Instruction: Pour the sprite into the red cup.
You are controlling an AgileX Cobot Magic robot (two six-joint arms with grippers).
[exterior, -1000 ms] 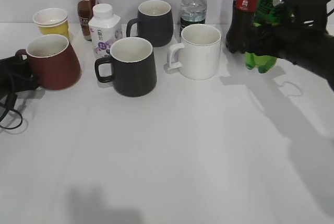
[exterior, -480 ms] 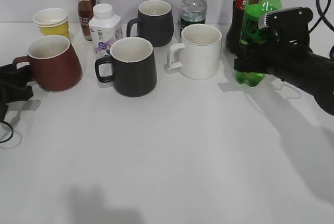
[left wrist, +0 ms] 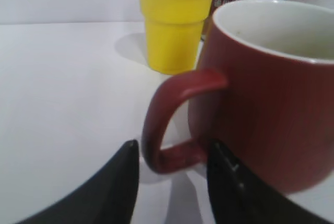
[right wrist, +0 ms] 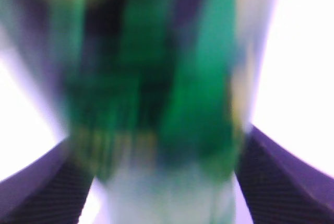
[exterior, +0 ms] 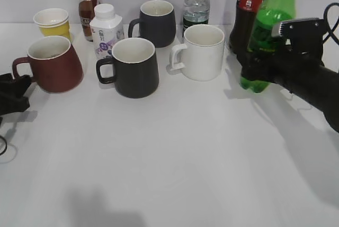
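The sprite (exterior: 267, 31) is a tall green bottle at the right of the exterior view, tilted slightly with its top to the right. My right gripper (exterior: 259, 64) is opening around its lower body. In the right wrist view the sprite (right wrist: 156, 78) fills the frame, blurred, between the two jaws (right wrist: 156, 182). The red cup (exterior: 53, 63) stands at the left with its handle pointing left. My left gripper (exterior: 13, 92) is open just left of the handle. In the left wrist view the red cup (left wrist: 271, 93) is close, and its handle lies between my open jaws (left wrist: 172, 161).
Two black mugs (exterior: 132, 68) (exterior: 156, 23) and a white mug (exterior: 201, 52) stand mid-table. A cola bottle (exterior: 248, 12) stands right behind the sprite. A yellow paper cup (exterior: 52, 21), a brown drink bottle (exterior: 85, 2), a white carton bottle (exterior: 104, 28) and a water bottle (exterior: 196, 5) line the back.
The right gripper carried the sprite left and slightly down, then shifted a little right as the bottle's top leaned right. The left gripper drew back from the red cup's handle.
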